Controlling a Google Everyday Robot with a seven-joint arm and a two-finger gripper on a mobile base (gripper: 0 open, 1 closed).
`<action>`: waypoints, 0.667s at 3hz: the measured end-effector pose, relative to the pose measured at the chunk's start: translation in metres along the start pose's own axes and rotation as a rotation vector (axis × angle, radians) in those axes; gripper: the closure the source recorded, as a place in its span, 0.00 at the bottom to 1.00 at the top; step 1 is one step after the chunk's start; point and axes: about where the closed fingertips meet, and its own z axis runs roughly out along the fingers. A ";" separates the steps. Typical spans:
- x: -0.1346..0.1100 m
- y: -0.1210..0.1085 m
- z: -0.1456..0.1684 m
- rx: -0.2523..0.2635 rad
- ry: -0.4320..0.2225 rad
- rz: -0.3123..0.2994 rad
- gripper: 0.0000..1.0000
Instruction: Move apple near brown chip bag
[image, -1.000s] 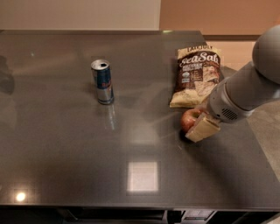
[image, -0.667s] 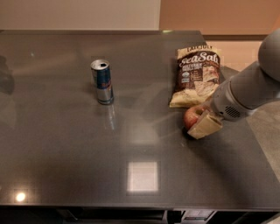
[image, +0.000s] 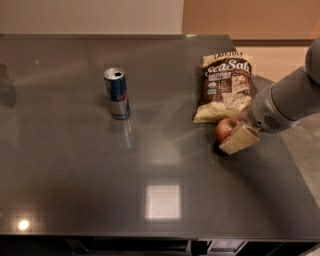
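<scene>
The red apple (image: 224, 130) sits on the dark table just below the lower edge of the brown chip bag (image: 225, 86), which lies flat at the right rear with white "Sea Salt" lettering. My gripper (image: 235, 134) comes in from the right and is at the apple: one tan finger (image: 240, 139) lies along the apple's near side, the other is hidden behind it. The apple's right half is covered by the gripper. The grey arm (image: 285, 102) stretches off to the right edge.
A slim blue-and-silver drink can (image: 117, 93) stands upright left of centre. The table's right edge (image: 295, 165) runs close behind the gripper. A bright light reflection (image: 162, 201) lies on the tabletop near the front.
The gripper and apple have shifted slightly to the right and back, staying close to the chip bag's lower edge. The can and bag have not moved.
</scene>
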 end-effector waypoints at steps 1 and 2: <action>-0.002 -0.005 -0.003 0.004 -0.013 0.002 0.83; -0.004 -0.007 -0.004 0.009 -0.024 0.001 0.60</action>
